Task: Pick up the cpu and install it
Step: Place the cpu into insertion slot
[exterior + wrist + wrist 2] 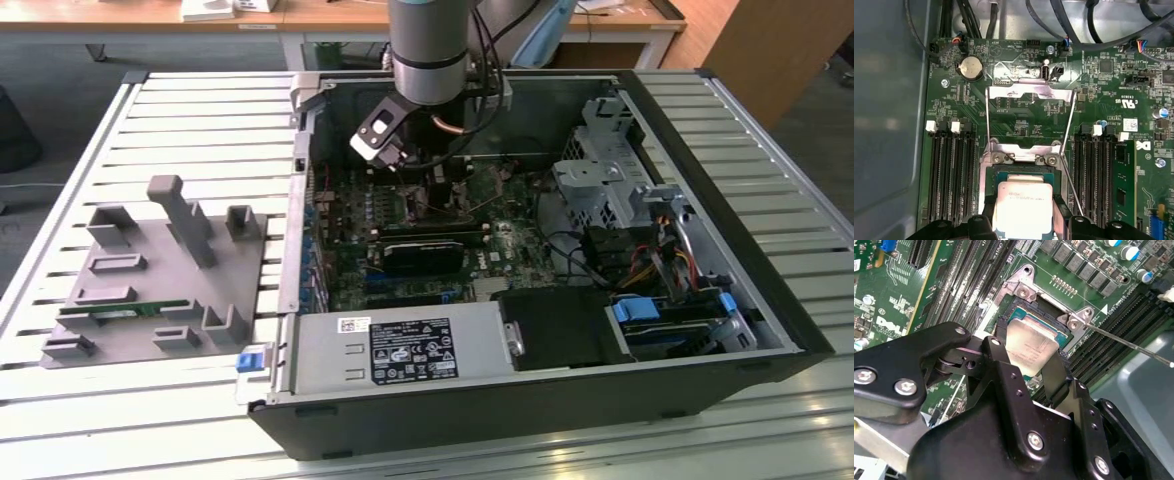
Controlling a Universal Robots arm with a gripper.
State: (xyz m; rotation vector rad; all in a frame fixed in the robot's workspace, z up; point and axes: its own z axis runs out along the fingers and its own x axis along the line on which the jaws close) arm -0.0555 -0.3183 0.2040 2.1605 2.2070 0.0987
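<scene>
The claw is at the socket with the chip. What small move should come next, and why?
Probably ease straight down a little: the claw appears shut on the silver-topped square chip, which lies over the open metal-framed socket, but whether it is seated cannot be told.

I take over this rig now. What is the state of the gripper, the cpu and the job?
The gripper is shut on the cpu, one finger at each side.
The cpu is at the socket on the motherboard, inside the open computer case.
Done: cpu picked up and brought to the socket, whose metal cover stands open.
Left: cpu not released; I cannot tell whether it is seated.
</scene>
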